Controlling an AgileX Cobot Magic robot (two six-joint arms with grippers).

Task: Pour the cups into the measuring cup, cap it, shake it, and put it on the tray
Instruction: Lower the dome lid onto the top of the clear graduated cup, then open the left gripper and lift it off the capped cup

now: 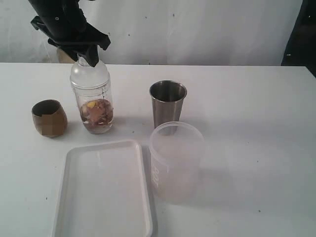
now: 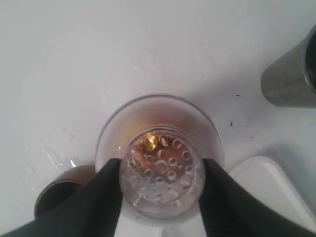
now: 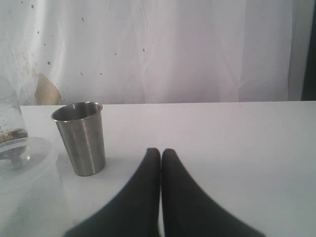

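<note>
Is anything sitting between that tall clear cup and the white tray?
Nothing visible does. The tall clear plastic measuring cup stands to the right of the flat white plastic tray; the round brown wooden cup and steel tumbler sit off to the sides.

table: white | backdrop: white draped sheet, dark specks | light: soft

No legible text (scale marks on measuring cup too small)
</note>
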